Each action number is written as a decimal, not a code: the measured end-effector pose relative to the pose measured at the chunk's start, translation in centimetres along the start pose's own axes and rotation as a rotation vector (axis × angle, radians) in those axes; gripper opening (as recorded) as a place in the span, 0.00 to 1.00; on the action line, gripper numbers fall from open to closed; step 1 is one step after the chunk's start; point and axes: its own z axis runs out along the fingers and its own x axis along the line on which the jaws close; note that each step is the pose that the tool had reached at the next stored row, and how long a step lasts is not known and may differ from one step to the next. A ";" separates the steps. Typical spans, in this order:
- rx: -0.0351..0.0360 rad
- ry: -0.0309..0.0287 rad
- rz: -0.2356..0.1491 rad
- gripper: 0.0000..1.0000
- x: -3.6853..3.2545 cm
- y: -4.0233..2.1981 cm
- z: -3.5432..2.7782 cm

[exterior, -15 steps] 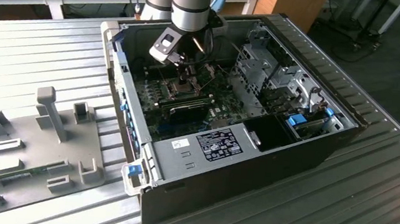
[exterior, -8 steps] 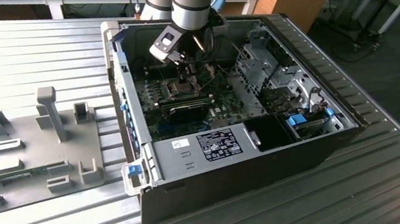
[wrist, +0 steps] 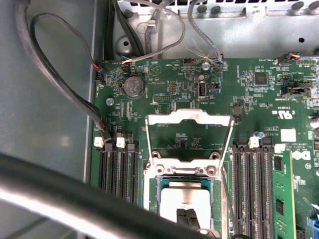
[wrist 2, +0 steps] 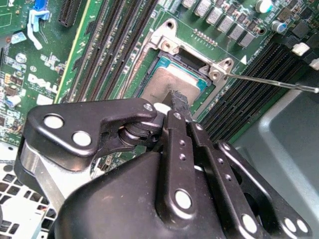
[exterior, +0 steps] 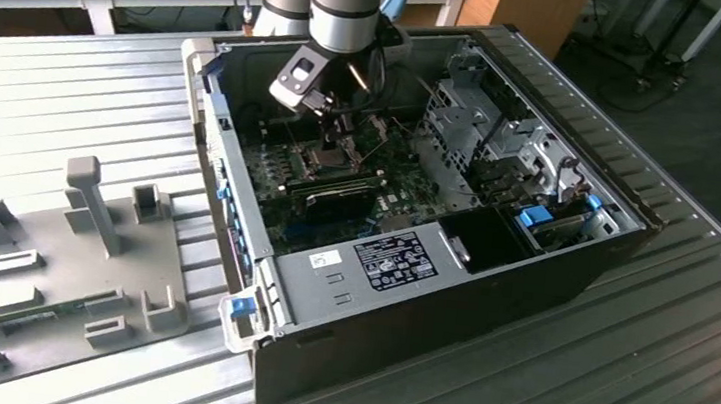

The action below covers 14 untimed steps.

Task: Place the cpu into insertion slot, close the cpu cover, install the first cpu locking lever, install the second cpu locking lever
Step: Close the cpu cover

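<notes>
1. We see the open computer case [exterior: 484,306] walling in the green board [wrist: 164,99]. In the exterior view a metal drive cage [exterior: 469,123] stands at three o'clock from the socket [wrist: 152,172].
2. A printed label [exterior: 395,259] lies at five o'clock, too small to read.
3. The chip [wrist: 172,199], dull grey and square, lies in the socket, and the thin silver cover [wrist: 189,116] stands raised.
4. The gripper [wrist: 188,217] has its black fingers drawn together on nothing, tips at the chip's top.

Silver-grey cylindrical arm [exterior: 344,4], glossy black end effector [wrist 2: 178,101] with jointed linkage bars [wrist 2: 174,149] and round silver rivets [wrist 2: 182,199].
</notes>
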 end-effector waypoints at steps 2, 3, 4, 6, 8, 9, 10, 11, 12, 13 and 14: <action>-0.0002 0.0003 0.000 0.11 0.01 0.01 -0.04; -0.0002 0.0004 0.000 0.11 0.01 0.01 -0.07; -0.0003 0.0005 0.000 0.11 0.01 0.01 -0.10; -0.0003 0.0006 0.000 0.11 0.01 0.01 -0.11; -0.0003 0.0005 0.000 0.11 0.01 0.01 -0.11; -0.0003 0.0005 0.000 0.11 0.01 0.01 -0.12; -0.0002 0.0005 0.000 0.11 0.01 0.01 -0.12; 0.0000 0.0002 0.000 0.11 0.00 0.01 -0.16; -0.0001 0.0002 0.000 0.11 0.00 0.01 -0.18; -0.0002 0.0003 0.000 0.11 0.01 0.01 -0.18; -0.0004 0.0006 0.000 0.11 0.01 0.01 -0.18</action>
